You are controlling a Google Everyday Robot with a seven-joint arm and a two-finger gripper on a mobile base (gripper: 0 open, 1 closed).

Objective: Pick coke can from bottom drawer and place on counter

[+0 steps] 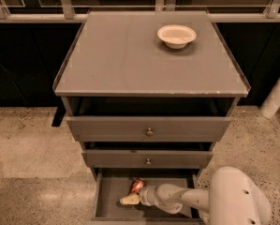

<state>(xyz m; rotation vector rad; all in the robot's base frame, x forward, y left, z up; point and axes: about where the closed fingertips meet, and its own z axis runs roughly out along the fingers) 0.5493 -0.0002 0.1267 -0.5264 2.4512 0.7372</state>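
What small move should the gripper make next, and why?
Probably ease the gripper slightly toward the back of the bottom drawer, onto the coke can: the can lies on the drawer floor just behind the gripper's tip, apparently not yet lifted.
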